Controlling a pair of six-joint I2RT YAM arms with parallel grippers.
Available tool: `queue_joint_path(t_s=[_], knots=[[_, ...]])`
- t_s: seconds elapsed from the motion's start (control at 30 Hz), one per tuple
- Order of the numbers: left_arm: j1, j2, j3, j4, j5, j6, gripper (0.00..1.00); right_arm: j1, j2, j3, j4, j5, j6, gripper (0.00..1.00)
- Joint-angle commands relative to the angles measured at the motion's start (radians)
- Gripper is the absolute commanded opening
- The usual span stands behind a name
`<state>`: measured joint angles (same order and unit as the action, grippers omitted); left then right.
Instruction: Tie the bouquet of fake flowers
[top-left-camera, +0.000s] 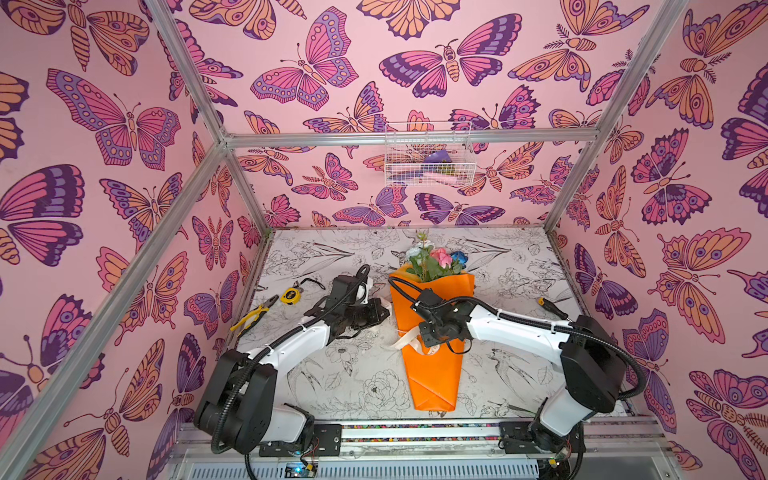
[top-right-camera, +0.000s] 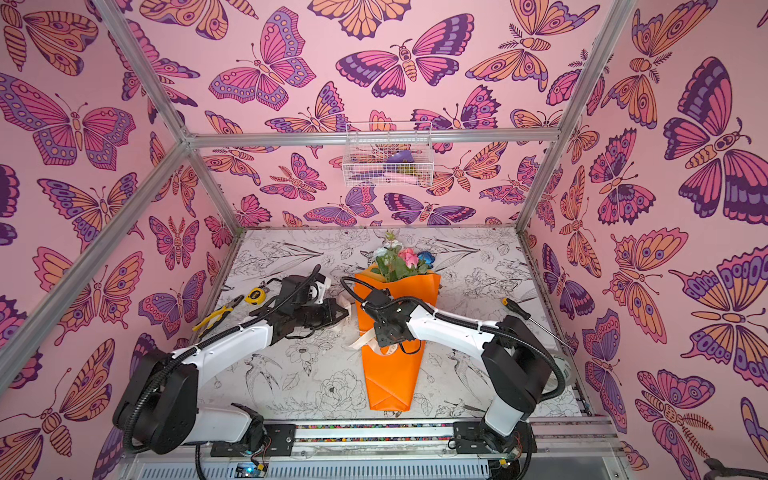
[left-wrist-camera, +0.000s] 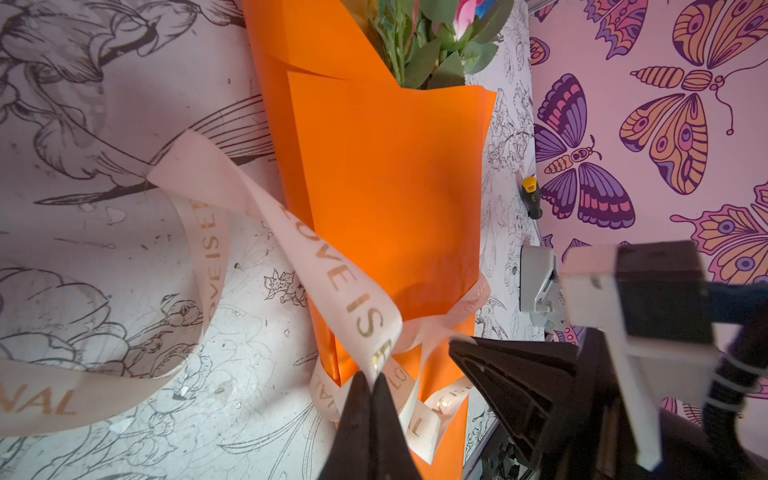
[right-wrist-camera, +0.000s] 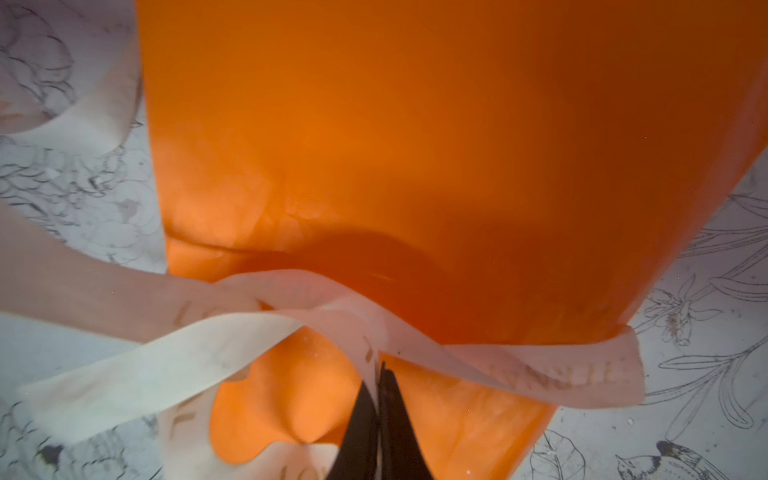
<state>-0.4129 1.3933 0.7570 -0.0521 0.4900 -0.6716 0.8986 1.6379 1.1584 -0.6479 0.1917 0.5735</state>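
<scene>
And there's the bouquet (top-left-camera: 434, 370), flat in the middle of the table (top-left-camera: 353, 374): a cone of orange wrapping paper (left-wrist-camera: 395, 187), folded tip toward the table's front edge. Pink, white and blue blooms (top-left-camera: 441, 257) and green leaves spill out toward the table's back. A cream ribbon (left-wrist-camera: 332, 266) loops loosely round its narrow half.

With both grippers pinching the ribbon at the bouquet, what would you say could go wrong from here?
The left gripper holds the ribbon only by its tips; a pull may slip it free. The right gripper pinches ribbon against the dented orange wrapping paper, so tugging could crumple it.
</scene>
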Motion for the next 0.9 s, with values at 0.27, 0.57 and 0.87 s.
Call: queue_joint_path(t_s=[0.27,0.57,0.87], knots=[[-0.034,0.024,0.004,0.059,0.021,-0.019,0.00,0.071,-0.196,0.240,-0.050,-0.083,-0.173,0.00],[-0.059,0.051,0.004,0.089,0.030,-0.037,0.00,0.071,-0.245,0.398,-0.041,-0.098,-0.277,0.00],[-0.089,0.101,0.015,0.136,0.053,-0.055,0.00,0.071,-0.205,0.513,-0.010,-0.162,-0.307,0.00]])
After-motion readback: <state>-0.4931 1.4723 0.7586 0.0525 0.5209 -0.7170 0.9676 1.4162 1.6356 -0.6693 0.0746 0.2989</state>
